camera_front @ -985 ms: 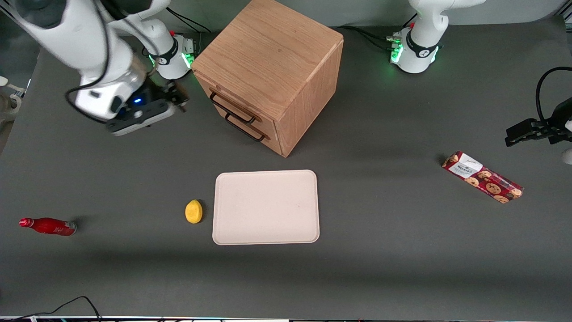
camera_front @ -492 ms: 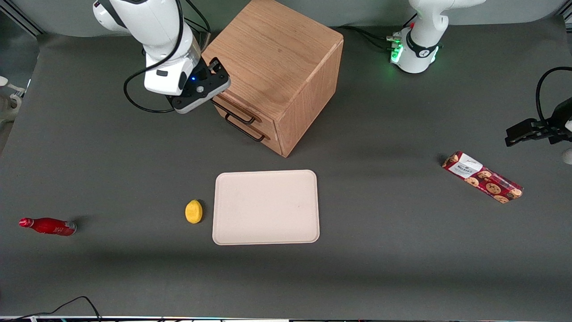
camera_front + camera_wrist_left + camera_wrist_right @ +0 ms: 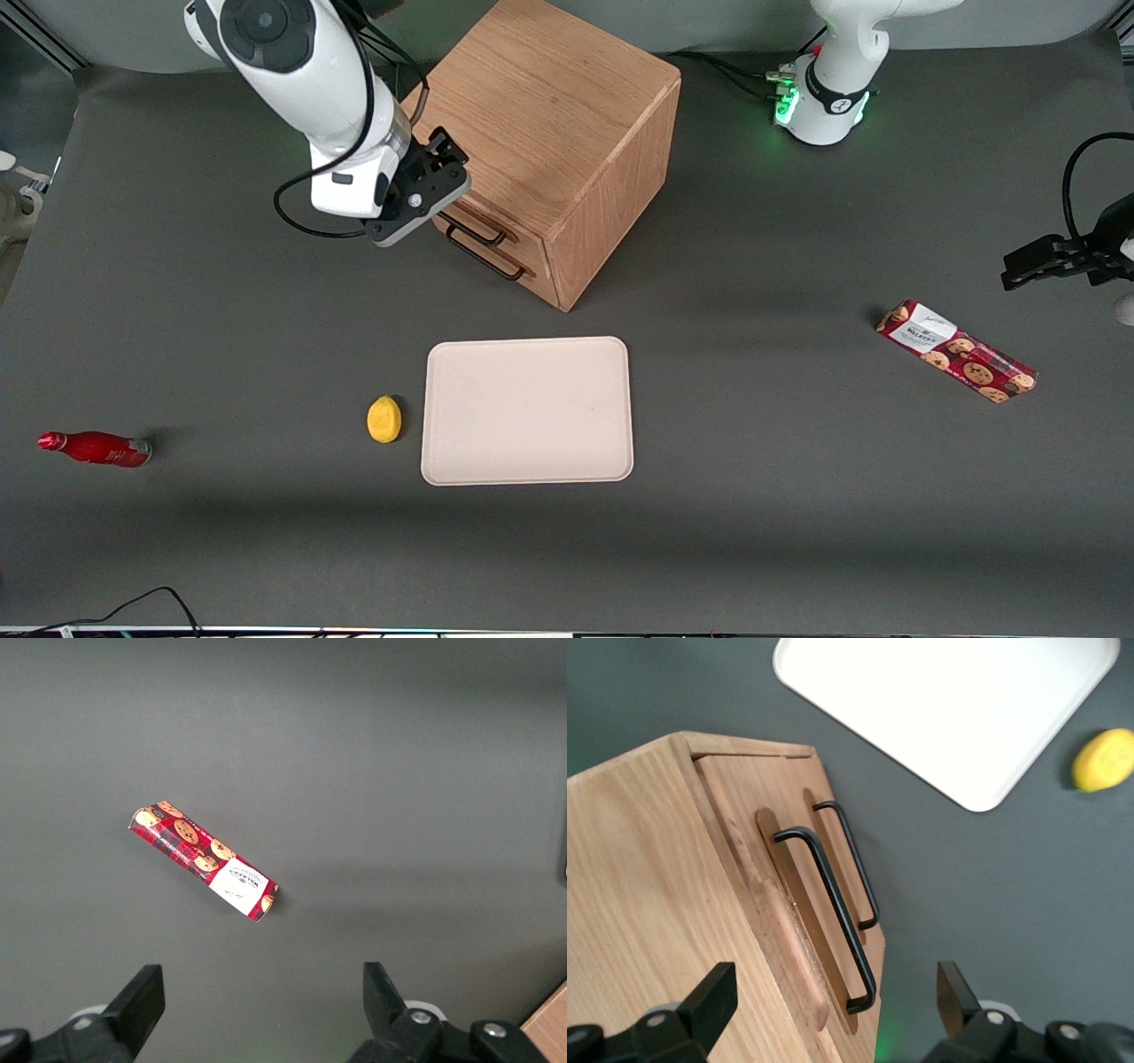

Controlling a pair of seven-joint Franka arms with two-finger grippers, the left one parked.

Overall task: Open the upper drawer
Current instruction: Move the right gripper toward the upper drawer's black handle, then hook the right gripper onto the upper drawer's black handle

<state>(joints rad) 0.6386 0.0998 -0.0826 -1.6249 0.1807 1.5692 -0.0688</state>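
Note:
The wooden cabinet (image 3: 540, 115) stands at the back of the table, with both drawers shut. The upper drawer (image 3: 786, 923) has a thin black bar handle (image 3: 830, 911), partly hidden by my gripper in the front view (image 3: 478, 232). The lower drawer's handle (image 3: 855, 864) sits just beneath it (image 3: 483, 257). My right gripper (image 3: 443, 173) is open and empty, close in front of the drawer faces well above the upper handle's height. In the wrist view the gripper (image 3: 833, 1010) has its fingers (image 3: 713, 999) standing apart on either side of one end of the upper handle, not touching it.
A cream tray (image 3: 527, 410) lies nearer the front camera than the cabinet, with a lemon (image 3: 384, 418) beside it. A red bottle (image 3: 95, 447) lies toward the working arm's end of the table. A cookie packet (image 3: 957, 351) lies toward the parked arm's end.
My gripper has swung in from the working arm's end of the table to the cabinet front, then slid a little along the drawer face toward the front camera. The drawers have not moved.

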